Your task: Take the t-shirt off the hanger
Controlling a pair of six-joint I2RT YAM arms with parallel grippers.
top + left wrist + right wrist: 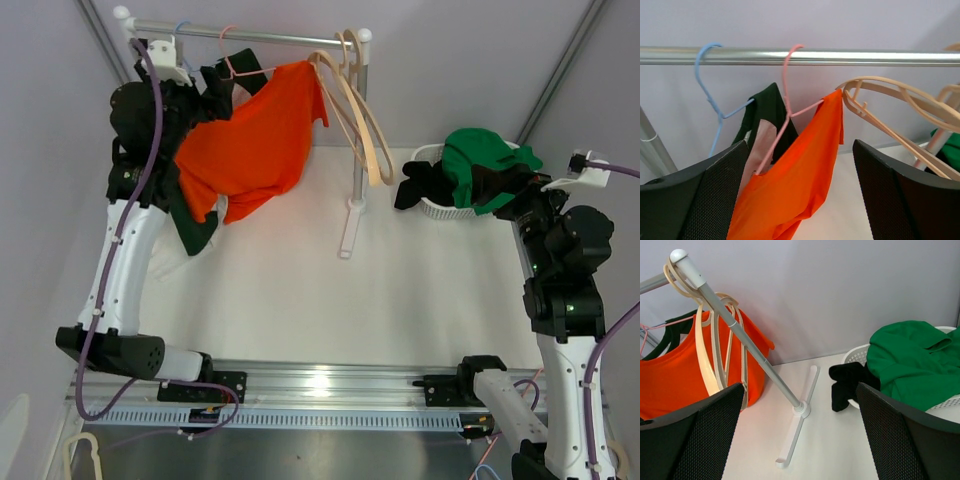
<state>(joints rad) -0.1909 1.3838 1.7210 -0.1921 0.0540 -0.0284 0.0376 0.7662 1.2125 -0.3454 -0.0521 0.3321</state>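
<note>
Left hand [800, 150]: fingers spread wide, gripping nothing, raised to the rail [840, 56].
Right hand [800, 390]: also open and empty, beside the basket [440, 208] at 2 o'clock on the desk [280, 300].
T-shirt [255, 130] place: at 11 o'clock above the desk. It hangs on the pink hanger [785, 85], with its collar between the left fingers and just below them.
Handling: likely light, limp and easy to snag. It should slide off the thin wire if pulled gently, though the hanger may swing.
Hold: probably the shoulder seam at 1 o'clock from the collar, where the fabric caps the hanger tip.
Look: bright orange and plain, draped askew with 1 sleeve trailing low.
Behind: a dark green garment [767, 107].
</note>
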